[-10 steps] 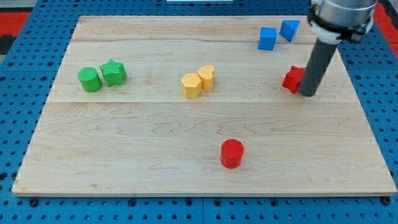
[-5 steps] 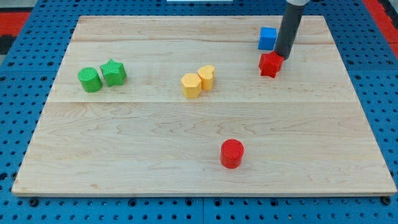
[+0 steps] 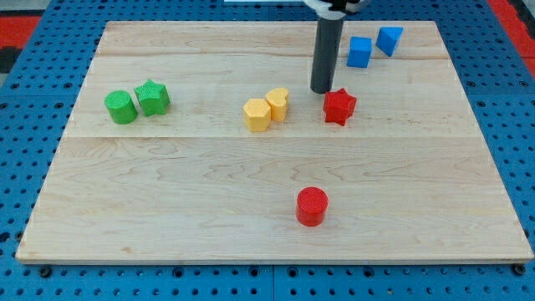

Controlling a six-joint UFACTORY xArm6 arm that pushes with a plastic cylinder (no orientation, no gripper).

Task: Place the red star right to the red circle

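Observation:
The red star lies on the wooden board, right of centre in the upper half. The red circle stands well below it, near the view's bottom, slightly to the left. My tip is at the star's upper left edge, touching or almost touching it. The dark rod rises from there to the view's top.
Two yellow blocks sit side by side just left of the star. Two blue blocks lie at the upper right. A green cylinder and a green star sit at the left.
The red star has been pushed from the right side toward the left, now closer to the yellow blocks. My tip moved from the star's right side to its upper left.

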